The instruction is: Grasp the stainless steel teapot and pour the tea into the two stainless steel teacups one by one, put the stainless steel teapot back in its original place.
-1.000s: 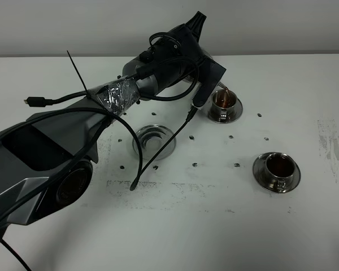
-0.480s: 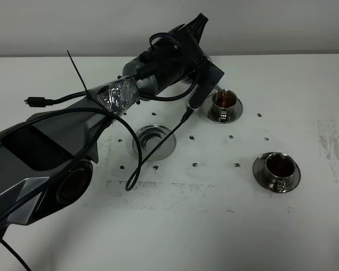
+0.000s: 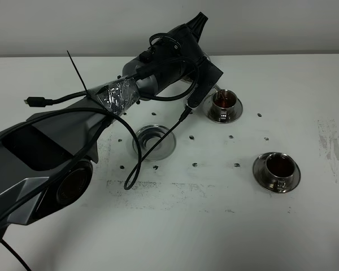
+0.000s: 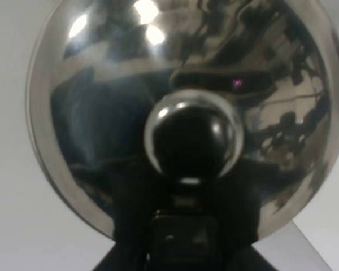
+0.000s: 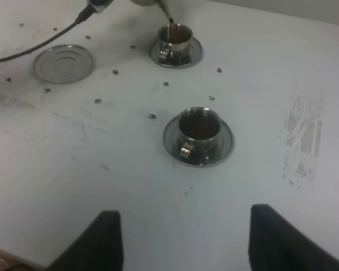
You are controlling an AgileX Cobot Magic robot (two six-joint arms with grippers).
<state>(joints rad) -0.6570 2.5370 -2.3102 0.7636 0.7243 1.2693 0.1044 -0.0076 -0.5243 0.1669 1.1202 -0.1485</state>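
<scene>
Above your desk (image 3: pixel 214 226), one pot (image 4: pixel 181 84) hangs tilted in your left hand (image 4: pixel 183 240), which grips it, spout (image 5: pixel 165 10) over the far cup (image 3: pixel 224 100). Your right hand (image 5: pixel 181 248) is spread wide, holding nothing. One bare saucer (image 3: pixel 153 141) lies beside the arm. Two cups hold tea: that far cup and the near cup (image 3: pixel 277 167).

A matte white counter (image 3: pixel 214 237) fills nearly the whole scene. Small dark specks (image 3: pixel 236 165) are dotted across its middle, spaced well apart in loose rows. Toward the right edge sits a grey, streaky scuffed patch (image 3: pixel 333 149), and a fainter worn band of grey smudges (image 3: pixel 175 189) runs across the centre. Behind the far edge of the counter rises a plain pale grey wall (image 3: pixel 271 25).
</scene>
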